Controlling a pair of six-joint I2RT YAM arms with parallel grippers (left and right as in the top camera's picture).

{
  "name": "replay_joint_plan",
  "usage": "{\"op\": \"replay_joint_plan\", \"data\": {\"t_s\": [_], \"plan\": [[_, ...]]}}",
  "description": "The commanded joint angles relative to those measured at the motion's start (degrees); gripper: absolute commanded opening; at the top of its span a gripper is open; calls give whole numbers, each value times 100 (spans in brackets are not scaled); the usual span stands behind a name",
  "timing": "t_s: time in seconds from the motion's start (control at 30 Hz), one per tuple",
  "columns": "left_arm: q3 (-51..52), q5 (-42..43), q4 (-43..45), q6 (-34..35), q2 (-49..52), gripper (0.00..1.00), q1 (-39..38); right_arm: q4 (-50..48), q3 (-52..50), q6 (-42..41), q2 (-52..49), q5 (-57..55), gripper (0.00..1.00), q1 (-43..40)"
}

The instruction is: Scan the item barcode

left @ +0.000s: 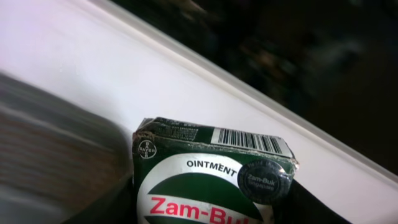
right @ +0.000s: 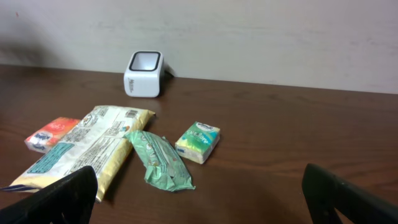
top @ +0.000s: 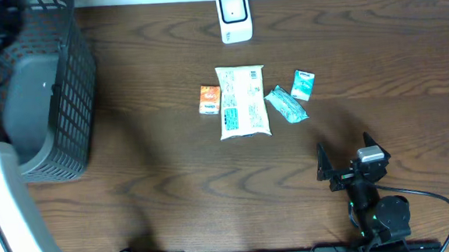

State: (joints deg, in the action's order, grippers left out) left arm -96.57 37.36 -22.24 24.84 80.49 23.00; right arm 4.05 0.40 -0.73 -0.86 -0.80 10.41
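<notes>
A green Zam-Buk ointment box (left: 205, 180) fills the left wrist view, its barcode on the top edge facing the camera. My left gripper (left: 211, 218) is shut on it, with dark fingers (left: 305, 208) showing at either side of the box; the overhead view hides this gripper at the far left by the basket. The white scanner (top: 233, 16) stands at the back of the table, also seen as the scanner (right: 144, 73). My right gripper (top: 345, 156) rests open at the front right, nothing between the right gripper (right: 199, 193) fingers.
A dark mesh basket (top: 58, 89) stands at the left. Mid-table lie an orange packet (top: 210, 99), a large yellow pack (top: 242, 101), a green wrapper (top: 286, 104) and a small teal box (top: 303, 84). A cable (top: 432, 199) trails from the right arm.
</notes>
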Motion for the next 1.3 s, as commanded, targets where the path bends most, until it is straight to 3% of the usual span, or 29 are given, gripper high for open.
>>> {"op": "replay_joint_plan", "data": {"t_s": [0.0,0.1,0.2,0.37,0.6,0.77,0.9,1.17,1.27], "plan": [[-7,509,-354,131,129,44,-813,24,-9,59,9,33,99,-61],[52,9,-970,-566,275,44,-1637,24,-9,59,9,33,99,-61],[79,-1403,-1847,-1080,535,44,-2391,24,-9,59,9,33,99,-61],[79,-3082,-2756,-1237,1266,44,-3346,24,-9,59,9,33,99,-61],[79,-3563,-3047,-1233,2640,45,-4015,24,-9,59,9,33,99,-61],[79,-4223,-2920,-1235,3460,46,-4076,24,-9,59,9,33,99,-61],[79,-4750,-2516,-1235,3912,52,-4000,24,-9,59,9,33,99,-61],[79,-4183,-2337,-1215,4050,55,-3976,24,-9,59,9,33,99,-61],[79,-4041,-2404,-1215,4050,67,-3976,24,-9,59,9,33,99,-61]]}}
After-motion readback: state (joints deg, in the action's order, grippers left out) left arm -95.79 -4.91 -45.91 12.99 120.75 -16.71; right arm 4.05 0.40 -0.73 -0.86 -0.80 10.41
